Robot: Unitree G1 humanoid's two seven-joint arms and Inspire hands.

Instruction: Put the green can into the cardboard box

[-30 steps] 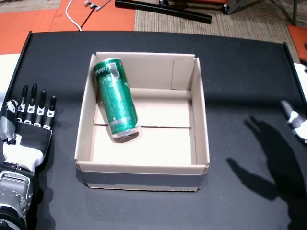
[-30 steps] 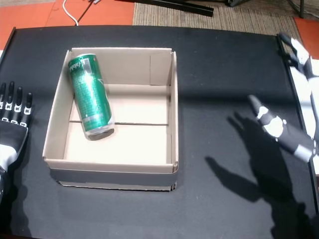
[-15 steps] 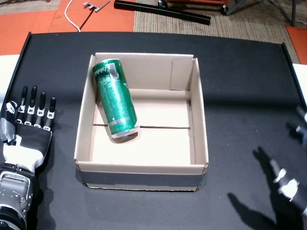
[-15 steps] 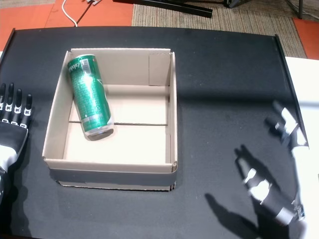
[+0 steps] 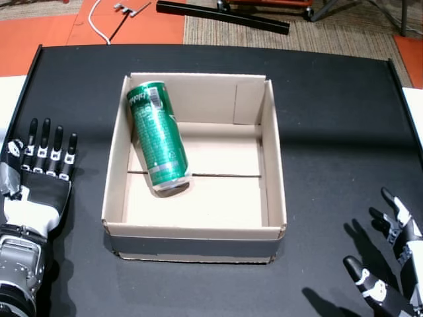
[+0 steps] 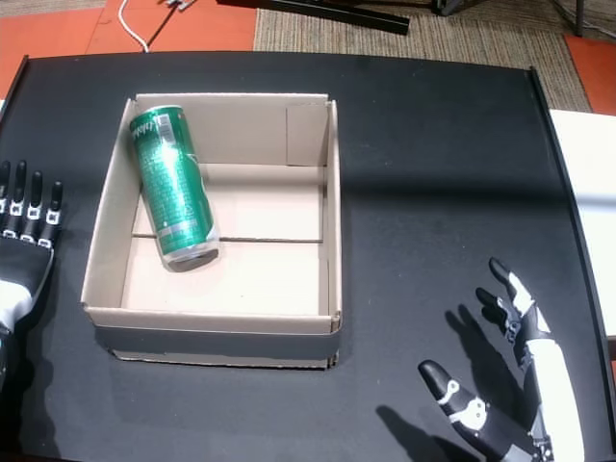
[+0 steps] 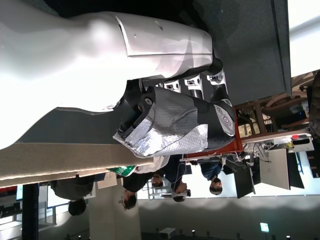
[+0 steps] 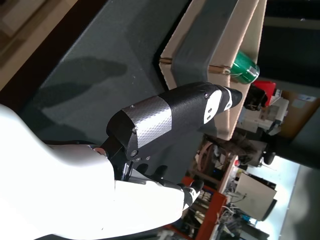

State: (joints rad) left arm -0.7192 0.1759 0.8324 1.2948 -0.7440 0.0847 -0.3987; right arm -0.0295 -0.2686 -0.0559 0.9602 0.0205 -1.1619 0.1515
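The green can (image 5: 156, 137) (image 6: 173, 187) lies tilted inside the cardboard box (image 5: 276, 165) (image 6: 333, 212), its top leaning on the box's left wall. The right wrist view catches the can's top (image 8: 244, 66) over the box wall (image 8: 210, 35). My left hand (image 5: 39, 168) (image 6: 21, 241) rests flat on the black table left of the box, fingers straight and apart, holding nothing. My right hand (image 5: 390, 264) (image 6: 505, 385) hovers near the table's front right corner, well away from the box, its fingers spread and empty. In the wrist views, both hands (image 7: 185, 112) (image 8: 165, 125) show nothing in their grasp.
The black table (image 5: 330, 99) stretches to the right of the box. Orange floor, a woven mat, a white cable (image 5: 99, 20) and a black bar (image 5: 225, 14) lie beyond the table's far edge. Several people stand far off in the left wrist view.
My right hand has moved down along the table's right side toward the front right corner of the table. The can, the box and my left hand have not moved.
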